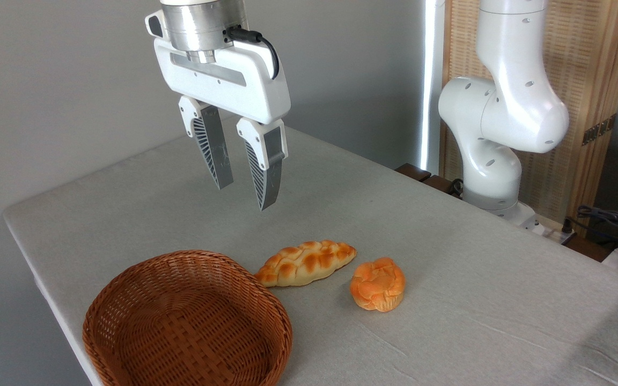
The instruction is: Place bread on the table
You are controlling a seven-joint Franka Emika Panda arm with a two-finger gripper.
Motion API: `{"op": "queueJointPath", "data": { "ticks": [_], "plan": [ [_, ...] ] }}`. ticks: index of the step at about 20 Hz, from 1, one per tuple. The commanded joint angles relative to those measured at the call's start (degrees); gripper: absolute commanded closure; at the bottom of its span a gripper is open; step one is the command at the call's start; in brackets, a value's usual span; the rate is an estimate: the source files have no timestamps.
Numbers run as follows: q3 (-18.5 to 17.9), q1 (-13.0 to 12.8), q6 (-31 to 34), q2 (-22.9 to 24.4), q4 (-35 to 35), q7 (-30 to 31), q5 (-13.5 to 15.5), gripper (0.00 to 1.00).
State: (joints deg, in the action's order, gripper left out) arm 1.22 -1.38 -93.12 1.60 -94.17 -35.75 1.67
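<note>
Bread [377,284] on table [480,279] | gripper [244,197] open, empty, above

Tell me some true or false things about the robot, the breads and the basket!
1. The basket has bread inside. False: it is empty.
2. The round orange bun sits on the table. True.
3. The gripper is holding the bun. False: it hangs open above the table, holding nothing.
4. The braided loaf lies between the basket and the bun. True.
5. The bun and the loaf are stacked. False: they lie side by side with a gap between them.
</note>
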Motion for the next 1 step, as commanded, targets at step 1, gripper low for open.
{"op": "queueJointPath", "data": {
  "ticks": [1],
  "plan": [
    [-1.1,-1.1,0.8,-0.2,1.1,0.1,-0.6,0.00]
  ]
}}
